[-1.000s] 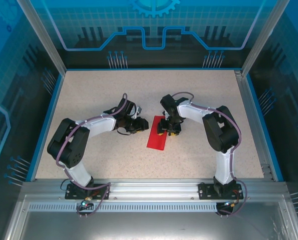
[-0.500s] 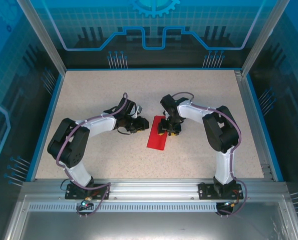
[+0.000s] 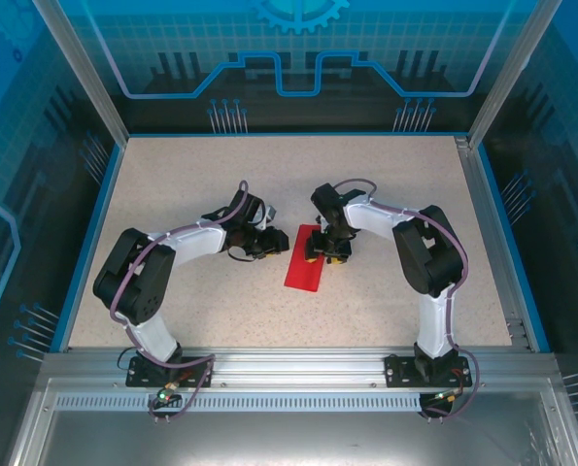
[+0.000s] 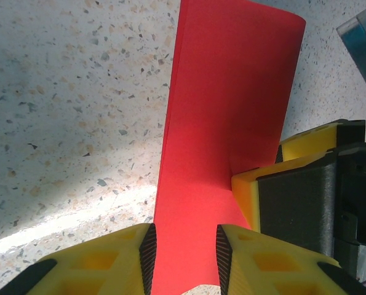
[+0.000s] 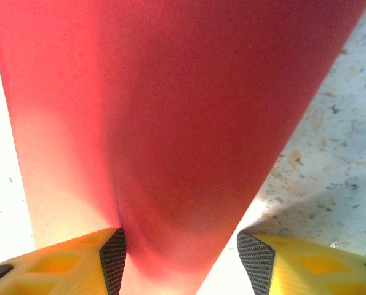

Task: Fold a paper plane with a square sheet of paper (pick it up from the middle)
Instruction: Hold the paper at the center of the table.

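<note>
Evidently the paper [image 3: 304, 260] is partway folded: it lies as a narrow red strip near the middle of the table [image 3: 191, 175], between the two arms, so both can reach it. The left pincer [image 4: 184, 261] comes at it from the left, jaws set narrow, and the strip seems to fill the gap from pad to pad but lies on the table below, not gripped; the jaws are there probably to lift or steady one edge for the next crease. The right pincer [image 5: 179, 258] sits over the strip's far right part with its jaws about half apart. The red touches one pad, while a sliver of table shows beside the other, so this looks more like straddling or pinning than a firm hold. In the left wrist view one of the right pincer's yellow fingers touches the strip's right edge, likely as an anchor against sliding.
</note>
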Robot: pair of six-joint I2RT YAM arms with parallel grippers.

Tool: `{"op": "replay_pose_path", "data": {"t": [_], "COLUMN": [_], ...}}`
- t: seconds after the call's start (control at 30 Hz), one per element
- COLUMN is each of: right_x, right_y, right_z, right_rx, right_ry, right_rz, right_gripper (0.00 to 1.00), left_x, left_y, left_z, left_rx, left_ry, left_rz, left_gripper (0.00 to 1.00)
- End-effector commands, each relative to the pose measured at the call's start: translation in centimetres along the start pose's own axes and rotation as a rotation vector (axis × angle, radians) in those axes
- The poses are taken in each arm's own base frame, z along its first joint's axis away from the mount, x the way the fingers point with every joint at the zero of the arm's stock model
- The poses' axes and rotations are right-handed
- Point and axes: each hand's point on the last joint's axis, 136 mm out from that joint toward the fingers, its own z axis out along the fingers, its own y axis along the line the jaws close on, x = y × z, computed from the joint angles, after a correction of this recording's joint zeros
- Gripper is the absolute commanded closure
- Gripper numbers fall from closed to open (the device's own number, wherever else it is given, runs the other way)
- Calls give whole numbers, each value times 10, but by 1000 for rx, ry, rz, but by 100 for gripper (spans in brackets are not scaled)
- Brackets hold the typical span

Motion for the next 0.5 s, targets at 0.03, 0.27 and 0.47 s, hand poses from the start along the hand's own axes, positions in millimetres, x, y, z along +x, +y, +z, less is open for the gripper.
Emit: {"op": "replay_pose_path", "data": {"t": [0.03, 0.27, 0.47], "right_x": [15, 13, 13], "right_y": [-36, -35, -38], "right_z": [37, 37, 41], "right_rx": [145, 148, 159], "right_ry": [76, 76, 88], "right_rz": [4, -12, -11], "right_gripper": [43, 41, 40], "left_x": [0, 0, 0], "left_y": [-10, -10, -11], "left_z": [1, 1, 1], "left_rx": [31, 29, 28], "left_ry": [15, 18, 18], "left_rz": [21, 24, 25], "left_gripper": [65, 65, 65]}}
